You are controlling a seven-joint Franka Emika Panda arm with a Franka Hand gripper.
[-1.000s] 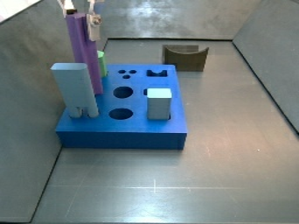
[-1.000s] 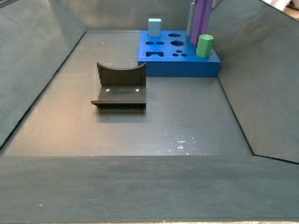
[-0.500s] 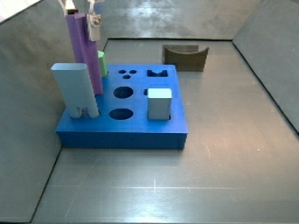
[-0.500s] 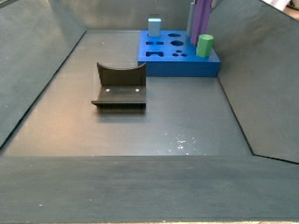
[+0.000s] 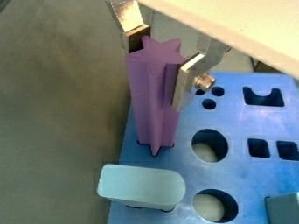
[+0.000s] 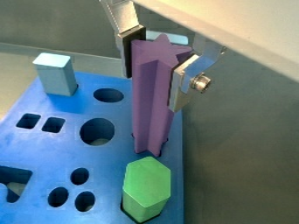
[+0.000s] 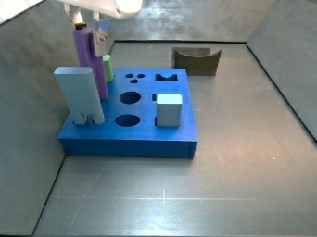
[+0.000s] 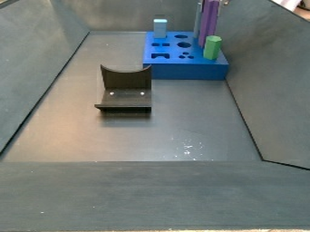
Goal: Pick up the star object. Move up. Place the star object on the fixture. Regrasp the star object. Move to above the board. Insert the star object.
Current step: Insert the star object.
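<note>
While the star object (image 5: 155, 96) stands upright with its lower end in the board (image 5: 233, 131), it is clamped near its top between the two silver fingers (image 5: 187, 80) of the gripper (image 6: 156, 54). Fingers are closed onto its sides, seen in both wrist views. In a side view the gripper (image 7: 89, 26) is at the upper left of the frame, above the board's (image 7: 136, 130) far-left corner. The green hexagonal prism (image 6: 146, 187) sits just beside the star. The fixture (image 8: 123, 89) is well apart on the worktop (image 8: 145, 136).
</note>
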